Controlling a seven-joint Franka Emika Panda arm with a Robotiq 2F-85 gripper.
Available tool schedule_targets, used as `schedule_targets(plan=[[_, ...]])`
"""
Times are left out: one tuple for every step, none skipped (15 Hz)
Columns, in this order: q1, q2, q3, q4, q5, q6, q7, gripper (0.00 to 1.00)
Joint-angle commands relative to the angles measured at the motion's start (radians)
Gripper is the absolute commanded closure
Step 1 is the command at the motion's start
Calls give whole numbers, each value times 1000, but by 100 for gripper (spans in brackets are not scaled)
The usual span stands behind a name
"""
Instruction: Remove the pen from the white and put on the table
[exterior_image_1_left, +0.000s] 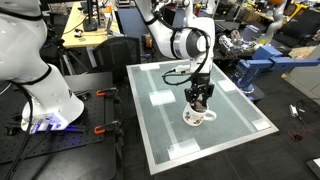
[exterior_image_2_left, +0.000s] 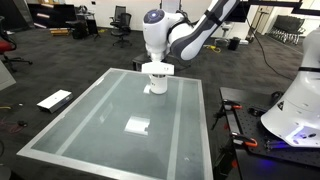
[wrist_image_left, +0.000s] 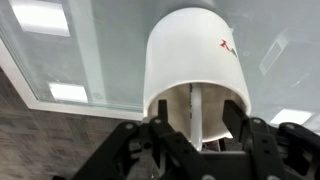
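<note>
The white mug (exterior_image_1_left: 198, 117) stands on the pale frosted table (exterior_image_1_left: 160, 90), toward one side of it; it also shows in an exterior view (exterior_image_2_left: 155, 86). My gripper (exterior_image_1_left: 200, 97) hangs straight over the mug with its fingertips at the rim. In the wrist view the mug (wrist_image_left: 195, 50) fills the middle and a thin pale pen (wrist_image_left: 196, 100) stands inside it. My gripper (wrist_image_left: 198, 125) is open, one finger on each side of the pen, not touching it. The pen is hidden in both exterior views.
White patches lie on the table top (exterior_image_2_left: 137, 126). My own white robot base (exterior_image_1_left: 40, 70) stands beside the table, also seen in an exterior view (exterior_image_2_left: 295, 110). A blue frame (exterior_image_1_left: 262, 65) and wooden benches (exterior_image_1_left: 85, 38) stand behind. A flat white object (exterior_image_2_left: 54, 100) lies on the floor.
</note>
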Motion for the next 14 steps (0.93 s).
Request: schedule_targets(plan=[[29, 22, -30, 32, 23, -41, 2, 39], [32, 26, -36, 35, 19, -44, 7, 37], [34, 29, -40, 38, 17, -46, 9, 33], [36, 31, -43, 41, 16, -49, 9, 40], [39, 33, -45, 43, 16, -51, 9, 56], [42, 35, -48, 46, 15, -57, 9, 65], [45, 37, -49, 49, 14, -62, 10, 69], [48, 40, -50, 52, 12, -67, 11, 76], [51, 42, -51, 55, 11, -73, 11, 85], [54, 44, -51, 59, 10, -79, 13, 92], [56, 45, -50, 61, 9, -82, 13, 99], [60, 42, -51, 61, 5, -85, 16, 100], [62, 41, -52, 61, 3, -86, 17, 100], [68, 34, -55, 58, -3, -89, 24, 97]])
